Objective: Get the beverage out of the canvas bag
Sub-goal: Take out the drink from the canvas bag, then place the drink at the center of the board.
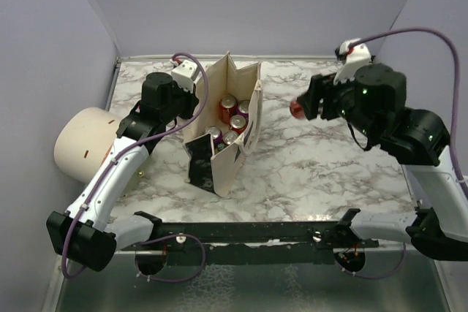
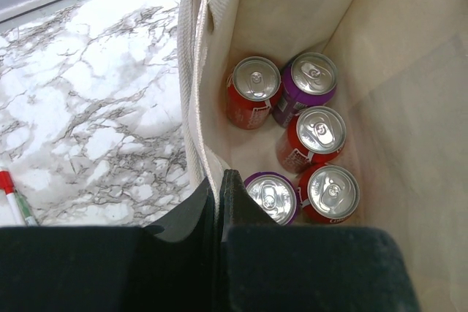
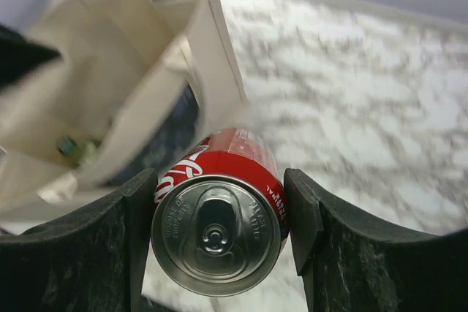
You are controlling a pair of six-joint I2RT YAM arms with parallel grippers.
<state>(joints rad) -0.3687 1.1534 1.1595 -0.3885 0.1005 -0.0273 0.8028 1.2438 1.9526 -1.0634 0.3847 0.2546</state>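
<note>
Right gripper (image 3: 219,226) pinches a red can (image 3: 218,180) across its body, one finger pressed to each side and the silver lid turned toward the wrist camera. From above, the can hangs over the marble table (image 1: 314,169), clear of the cloth and well to the right of the canvas bag (image 1: 232,160).

Nearest the arm bases, a black bar (image 1: 256,233) runs across the table's near edge. Beyond it the bag stands upright and open at mid-table, left of centre, its black printed panel (image 1: 201,164) on the narrow near side. Left gripper (image 2: 219,199) sits at the bag's left rim with its fingers pressed together; the hem of the wall runs down into the seam between them, so it appears to be nipping the cloth.

Inside, on the bag's floor, five cans (image 2: 318,131) stand upright and close together: three red, two purple.

Left of the bag, beside the left arm, a cream cylinder (image 1: 80,144) lies on its side. Farther back the marble reaches the plain grey walls.
</note>
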